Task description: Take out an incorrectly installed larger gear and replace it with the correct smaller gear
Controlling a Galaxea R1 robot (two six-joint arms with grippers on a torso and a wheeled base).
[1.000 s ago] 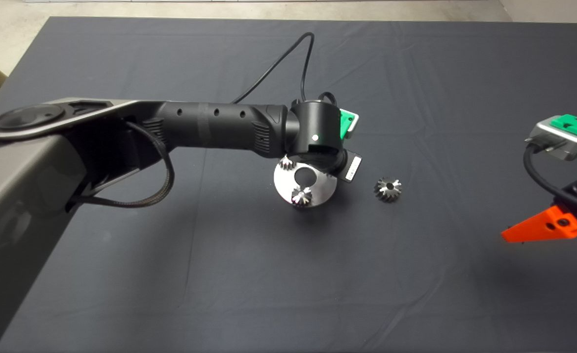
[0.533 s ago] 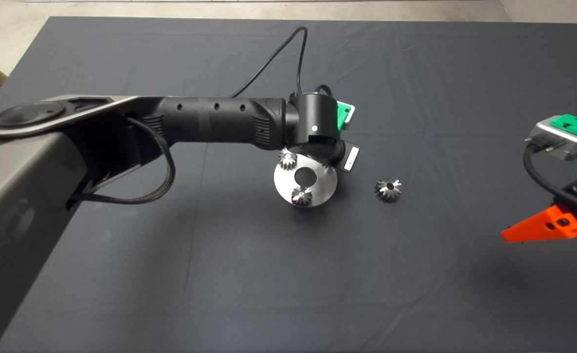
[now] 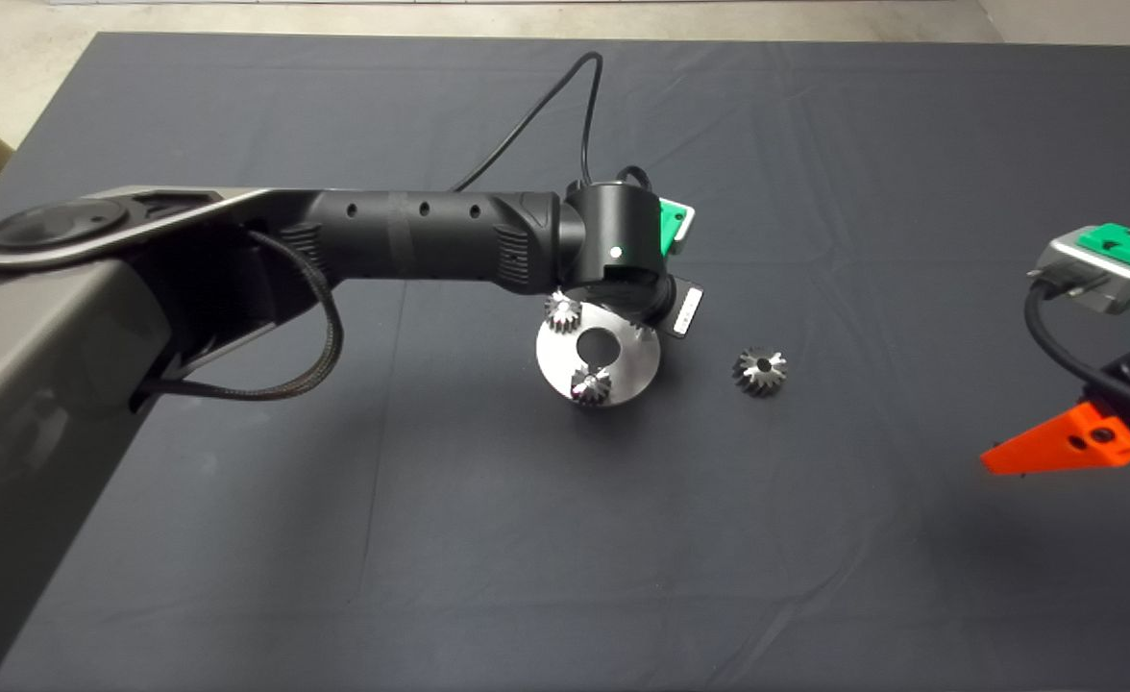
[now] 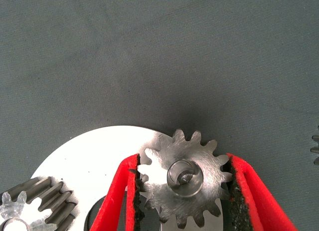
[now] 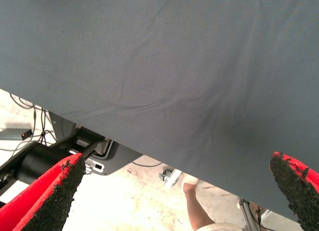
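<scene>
The left gripper point(image 4: 182, 188) has its two red fingers point(image 4: 113, 198) on opposite sides of the smaller gear point(image 4: 184, 178), with the black pads touching the tooth tips; the grip reads as closed on the gear. The gear is held just above the round steel plate point(image 4: 94, 153), near its rim, with the end of a pin visible deep below its bore, so it appears not yet seated on its post. A second small gear point(image 4: 35, 203) stands on the same plate, apart from the fingers. In the head view the wrist of the left arm point(image 3: 618, 255) covers that seat; two small gears point(image 3: 562, 310) point(image 3: 591, 384) show on the plate around its centre hole. Compared with one second ago, the wrist has shifted slightly up-picture and to the left, uncovering more of the plate, and has held that pose for the last half second. This suggests that placement is not yet complete. The larger gear point(image 3: 759, 371) lies on the dark mat point(image 3: 565, 538) to the right of the plate, well apart from it, so removal is done. The right gripper point(image 3: 1055, 452) waits at the right edge of the mat with its fingers point(image 5: 47, 196) spread wide, holding nothing.
</scene>
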